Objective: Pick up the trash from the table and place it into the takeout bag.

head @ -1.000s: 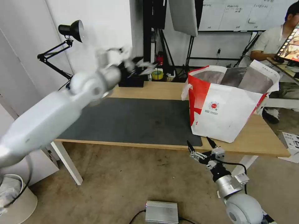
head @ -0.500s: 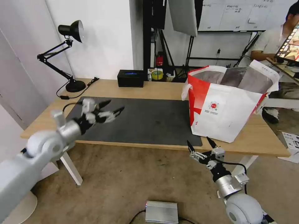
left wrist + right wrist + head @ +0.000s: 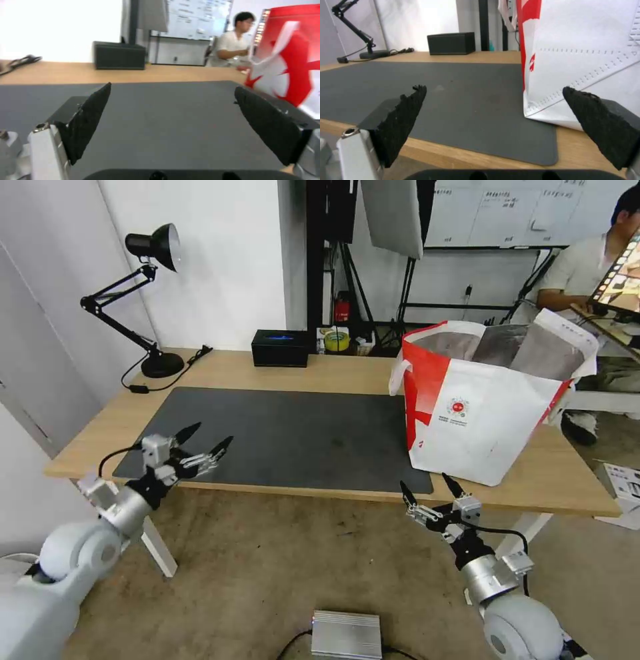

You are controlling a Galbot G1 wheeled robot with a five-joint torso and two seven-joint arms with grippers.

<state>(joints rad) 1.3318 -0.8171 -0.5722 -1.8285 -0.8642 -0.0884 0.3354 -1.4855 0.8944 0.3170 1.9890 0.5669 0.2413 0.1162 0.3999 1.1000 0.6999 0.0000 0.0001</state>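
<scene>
From the head view, the left gripper [image 3: 204, 441] hangs at the near left edge of the worktop [image 3: 320, 373], its fingers [image 3: 187, 432] spread apart with nothing between them, tips aimed across the dark grey mat [image 3: 280, 437]. The right gripper [image 3: 431, 491] sits lower, just below the worktop's front edge, fingers likewise apart and empty. The takeout bag [image 3: 487, 413] stands just beyond and above those right fingers, mouth gaping, foil lining showing. No bowl, tray, small bag or tissue lies on the mat, so I'd judge the trash is already inside the bag and both arms are low because nothing is left to carry. A black box [image 3: 280, 347] and a desk lamp [image 3: 148, 300] sit at the far edge.

From the left wrist view, the two dark fingers [image 3: 90, 117] stand wide open over bare mat, which runs out ahead of the tips; the bag's red side panel [image 3: 293, 60] lies off beyond one finger, well apart.

From the right wrist view, the fingers [image 3: 400, 120] are open too, level with the worktop edge. The bag's white wall [image 3: 586, 62] rises close past the tips.
</scene>
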